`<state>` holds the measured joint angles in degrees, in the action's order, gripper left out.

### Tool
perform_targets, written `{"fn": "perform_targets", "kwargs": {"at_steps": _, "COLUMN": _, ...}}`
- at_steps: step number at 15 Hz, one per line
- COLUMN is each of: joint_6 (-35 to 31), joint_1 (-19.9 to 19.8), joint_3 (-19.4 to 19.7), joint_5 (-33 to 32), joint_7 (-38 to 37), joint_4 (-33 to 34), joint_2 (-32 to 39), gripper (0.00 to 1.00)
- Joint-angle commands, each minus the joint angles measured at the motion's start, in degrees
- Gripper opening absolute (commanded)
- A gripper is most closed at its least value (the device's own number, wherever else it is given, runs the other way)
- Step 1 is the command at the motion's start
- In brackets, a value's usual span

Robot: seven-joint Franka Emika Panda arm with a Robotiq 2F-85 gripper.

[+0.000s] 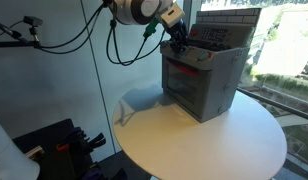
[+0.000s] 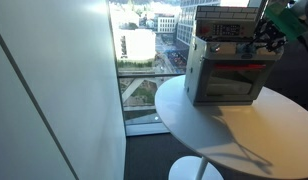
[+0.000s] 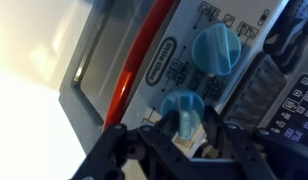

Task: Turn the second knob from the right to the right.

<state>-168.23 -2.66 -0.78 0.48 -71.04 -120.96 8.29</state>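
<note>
A grey toy oven (image 1: 201, 85) stands on a round white table in both exterior views (image 2: 229, 78). In the wrist view its panel carries two light blue knobs: one further off (image 3: 215, 48) and a nearer one (image 3: 182, 106) with a raised ridge. My gripper (image 3: 182, 128) sits at the nearer knob, one black finger against each side of it, and looks shut on it. In the exterior views the gripper (image 1: 178, 44) (image 2: 262, 38) is pressed to the oven's top front panel. Other knobs are out of view.
The oven door has a red handle (image 3: 134, 75) beside the knobs. The white table (image 1: 194, 140) (image 2: 234, 135) stands by a glass window and a white wall (image 2: 54, 90). Black equipment (image 1: 59, 145) lies beyond the table's edge.
</note>
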Motion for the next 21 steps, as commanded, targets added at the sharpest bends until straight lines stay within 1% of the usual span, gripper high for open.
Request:
{"fn": "perform_targets", "kwargs": {"at_steps": 1, "joint_6": -3.6, "joint_1": 0.5, "joint_3": 1.0, "joint_5": 0.4, "joint_7": -6.4, "joint_4": -0.6, "joint_2": -0.5, "gripper": 0.11}}
{"fn": "perform_targets", "kwargs": {"at_steps": 5, "joint_6": -6.3, "joint_1": 0.8, "joint_3": 1.4, "joint_5": 0.0, "joint_7": -11.6, "joint_4": -1.8, "joint_2": -0.8, "gripper": 0.11}}
{"fn": "perform_targets", "kwargs": {"at_steps": 11, "joint_6": -9.6, "joint_1": 1.3, "joint_3": 1.9, "joint_5": -0.4, "joint_7": -16.9, "joint_4": -3.4, "joint_2": -1.3, "gripper": 0.10}}
{"fn": "perform_targets", "kwargs": {"at_steps": 20, "joint_6": -13.2, "joint_1": 3.4, "joint_3": 4.2, "joint_5": -1.2, "joint_7": -20.7, "joint_4": -5.4, "joint_2": -2.1, "gripper": 0.10}}
{"fn": "perform_targets", "kwargs": {"at_steps": 21, "joint_6": -13.1, "joint_1": 3.6, "joint_3": 4.4, "joint_5": -1.4, "joint_7": -20.5, "joint_4": -5.5, "joint_2": -2.3, "gripper": 0.57}}
